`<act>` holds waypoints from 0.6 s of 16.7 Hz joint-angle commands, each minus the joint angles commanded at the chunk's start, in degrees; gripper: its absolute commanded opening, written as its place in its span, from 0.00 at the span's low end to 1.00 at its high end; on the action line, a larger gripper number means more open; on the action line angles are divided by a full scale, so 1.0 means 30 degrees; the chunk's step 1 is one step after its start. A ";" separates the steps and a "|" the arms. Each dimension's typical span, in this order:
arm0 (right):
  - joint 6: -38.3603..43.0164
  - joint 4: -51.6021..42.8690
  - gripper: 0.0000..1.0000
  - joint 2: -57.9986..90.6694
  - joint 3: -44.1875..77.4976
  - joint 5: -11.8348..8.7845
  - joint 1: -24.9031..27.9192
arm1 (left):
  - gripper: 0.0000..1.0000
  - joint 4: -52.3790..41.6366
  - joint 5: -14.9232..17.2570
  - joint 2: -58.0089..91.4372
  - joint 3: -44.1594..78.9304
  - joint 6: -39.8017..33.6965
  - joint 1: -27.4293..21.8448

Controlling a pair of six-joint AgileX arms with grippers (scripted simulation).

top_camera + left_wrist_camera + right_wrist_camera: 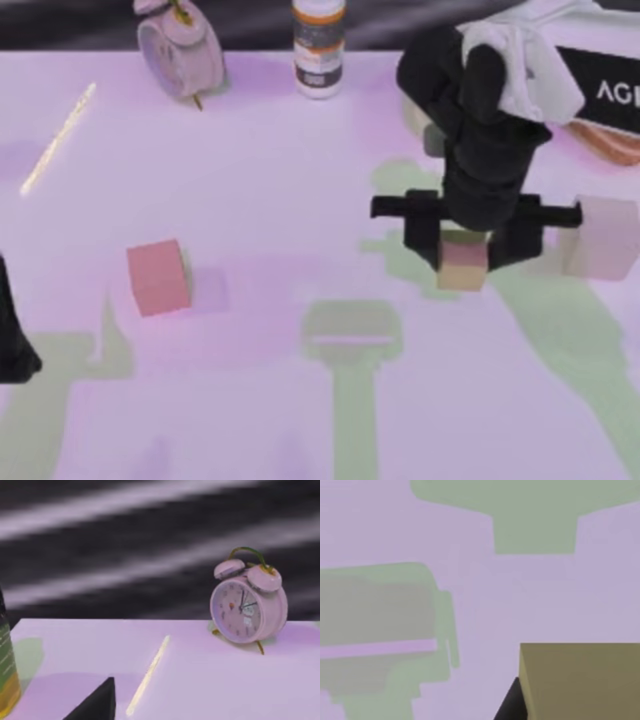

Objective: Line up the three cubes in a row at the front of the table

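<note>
Right pincer (463,243) grips tan-yellow cube (462,264); open table (300,180) on its left

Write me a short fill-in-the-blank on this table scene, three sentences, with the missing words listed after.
1. The right gripper is closed on the small ____ cube.
2. The pink-red cube sits on the table's ____ side.
3. At the table's far edge, a white bottle stands beside a pink alarm ____.

Missing words: tan-yellow; left; clock

You see the tan-yellow cube (463,262) right of centre, the pink-red cube (158,276) at left, the pale cube (601,237) far right.
</note>
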 joint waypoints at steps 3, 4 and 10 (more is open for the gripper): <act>0.1189 0.0715 0.00 -0.2569 -0.3826 0.0027 0.2003 | 1.00 0.0000 0.0000 0.0000 0.0000 0.0000 0.0000; 0.1553 0.0945 0.00 -0.3370 -0.4870 0.0038 0.2620 | 1.00 0.0000 0.0000 0.0000 0.0000 0.0000 0.0000; 0.2500 0.1546 0.00 -0.5362 -0.7060 0.0081 0.4216 | 1.00 0.0000 0.0000 0.0000 0.0000 0.0000 0.0000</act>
